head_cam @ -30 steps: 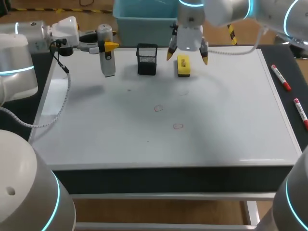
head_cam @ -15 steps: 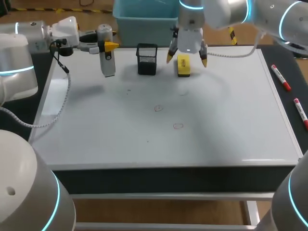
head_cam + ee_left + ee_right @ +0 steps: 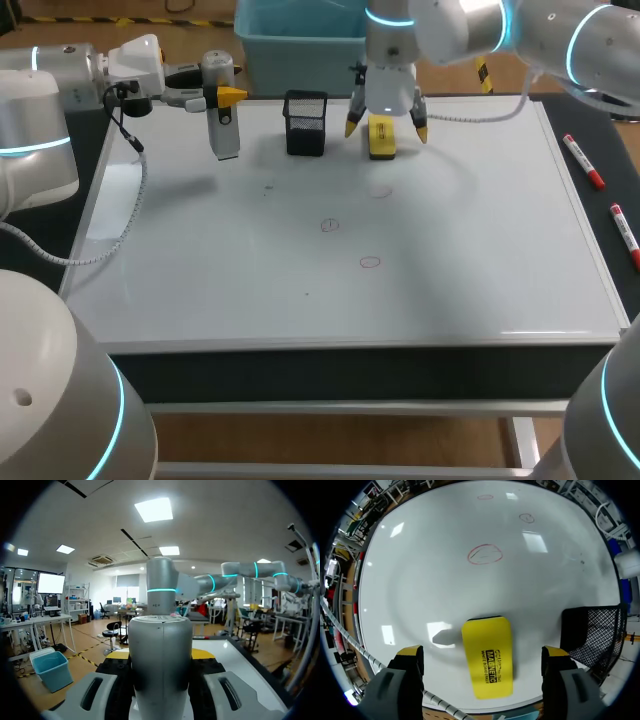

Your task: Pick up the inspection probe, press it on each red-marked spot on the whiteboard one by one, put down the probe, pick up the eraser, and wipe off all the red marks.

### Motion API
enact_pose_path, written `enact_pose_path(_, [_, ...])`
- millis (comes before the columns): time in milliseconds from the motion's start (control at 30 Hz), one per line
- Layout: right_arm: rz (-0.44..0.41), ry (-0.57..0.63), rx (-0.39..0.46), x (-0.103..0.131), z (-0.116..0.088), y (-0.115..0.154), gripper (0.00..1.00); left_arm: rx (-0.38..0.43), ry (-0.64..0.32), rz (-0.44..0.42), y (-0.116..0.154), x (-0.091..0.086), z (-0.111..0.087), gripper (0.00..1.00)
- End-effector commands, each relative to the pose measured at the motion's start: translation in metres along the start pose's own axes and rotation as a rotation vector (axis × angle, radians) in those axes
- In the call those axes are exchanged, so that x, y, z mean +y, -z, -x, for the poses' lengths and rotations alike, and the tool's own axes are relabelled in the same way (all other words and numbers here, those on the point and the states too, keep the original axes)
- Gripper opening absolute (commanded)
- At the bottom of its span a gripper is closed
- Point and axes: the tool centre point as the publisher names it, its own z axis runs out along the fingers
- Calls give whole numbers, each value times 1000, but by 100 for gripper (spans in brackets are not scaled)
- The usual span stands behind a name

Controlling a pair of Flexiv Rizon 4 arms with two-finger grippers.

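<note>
Left of the mesh cup (image 3: 305,123), my left gripper (image 3: 222,96) pinches the probe (image 3: 222,125) upright at the whiteboard's (image 3: 480,250) far edge, apparently parked clear of the work. Right of the cup, my right gripper (image 3: 386,127) hangs spread astride the yellow eraser (image 3: 381,140), seemingly lined up to grab it. The red marks (image 3: 370,263) in front of the cup are not yet wiped. The right wrist view shows the clear gaps between fingers and eraser; the left wrist view shows much of the room beyond the probe's body.

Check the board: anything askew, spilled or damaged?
Nothing stands out: the eraser lies flat under the open right end effector, the mesh holder stands upright, and the probe is upright in the left end effector.
</note>
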Motion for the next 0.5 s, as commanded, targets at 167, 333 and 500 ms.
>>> enact_pose_path(167, [-2,-4,20,-7,2,4,6,-1,-1,-1,-1,-1,0,0])
enact_pose_path(333, [-13,-11,19,-6,0,12,0,-1,-1,-1,-1,-1,0,0])
enact_pose_path(500, [-22,-30,25,-4,-4,18,0,-1,-1,-1,-1,-1,0,0])
